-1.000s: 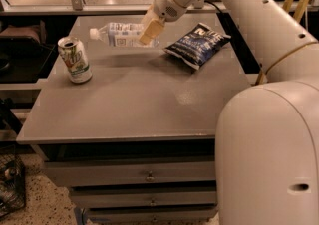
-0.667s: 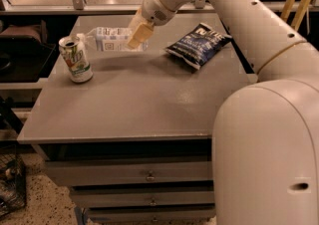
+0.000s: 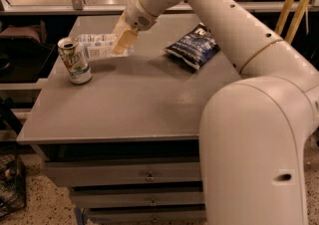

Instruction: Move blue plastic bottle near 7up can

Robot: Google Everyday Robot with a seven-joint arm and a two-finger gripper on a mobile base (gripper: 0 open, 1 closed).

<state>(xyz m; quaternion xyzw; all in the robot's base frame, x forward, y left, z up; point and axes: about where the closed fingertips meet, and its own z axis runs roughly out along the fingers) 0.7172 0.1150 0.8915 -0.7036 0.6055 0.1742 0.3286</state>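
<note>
The 7up can (image 3: 75, 60) stood upright near the far left corner of the grey table (image 3: 149, 104), and everything else is placed from it. The blue plastic bottle (image 3: 98, 46) lay on its side just behind and to the right of the can. Its nearer end overlapped the can's rim in the view, so the 2 looked close to touching, though whether they met could not be told. The bottle's long axis ran roughly left to right, from the can's top out toward the gripper (image 3: 122, 45).

The gripper sat at the end of the bottle farthest from the can. Its tan fingers (image 3: 124, 40) lay across the clear body, which read as a closed hold on the bottle rather than a hand merely beside it. Whether the bottle rested on the table or hung just above it was unclear.

The 1 arm (image 3: 209, 5) reached in from the right of the can, over the back of the table, with the wrist pitched down and slanted toward the can. A dark blue chip bag (image 3: 193, 47) lay well to the right of the can, beyond the gripper and clear of the path.

By my reading the task was nearly done, since the bottle already lay near the can. Any further travel along the bottle's axis risked knocking the can over, so setting down and releasing looked the sensible next step.
</note>
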